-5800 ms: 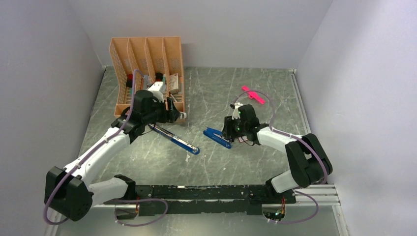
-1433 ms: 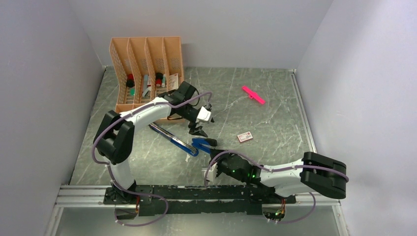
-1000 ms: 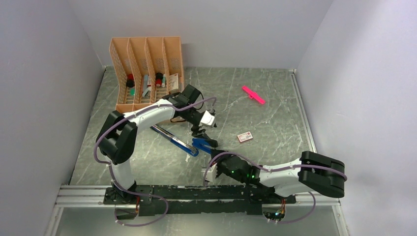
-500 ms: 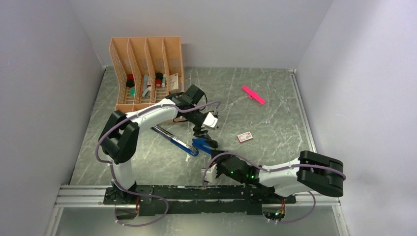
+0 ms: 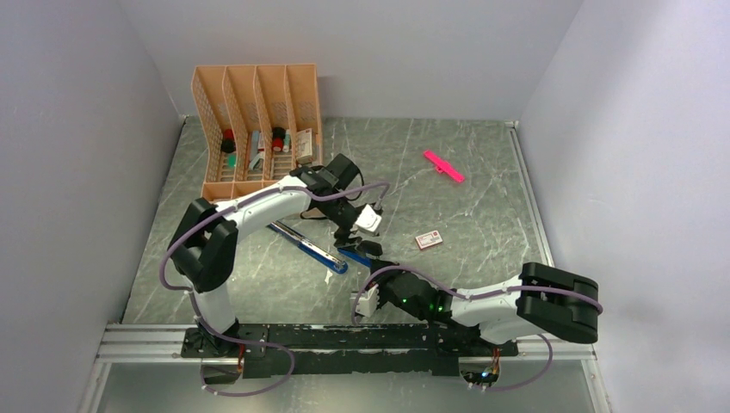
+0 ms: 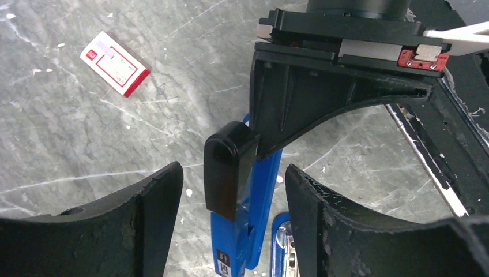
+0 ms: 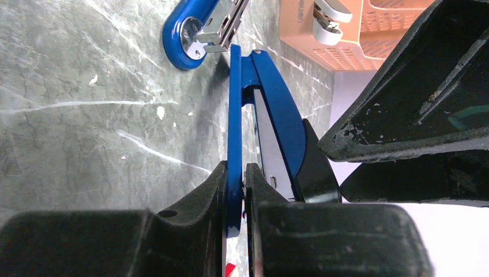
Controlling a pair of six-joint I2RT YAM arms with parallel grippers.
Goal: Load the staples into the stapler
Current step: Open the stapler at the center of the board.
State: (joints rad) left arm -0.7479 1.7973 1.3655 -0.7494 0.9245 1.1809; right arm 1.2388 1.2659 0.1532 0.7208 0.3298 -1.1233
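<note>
Stapler [image 6: 259,190] sits with its base pinched in the right fingers [image 7: 173,231] and its black-capped top directly between the wide-open left fingers [image 6: 144,219], staple box [image 6: 114,62] well apart.

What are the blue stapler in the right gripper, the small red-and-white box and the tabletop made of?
The blue stapler: glossy blue shell, painted metal or hard plastic; the thin base plate clamped in the right gripper suggests sheet metal. Its matte black tip looks plastic. The small red-and-white flat box: printed cardboard, crisp edges. The grey-green tabletop: veined marble-look surface, scratched; stone or laminate, unclear.
</note>
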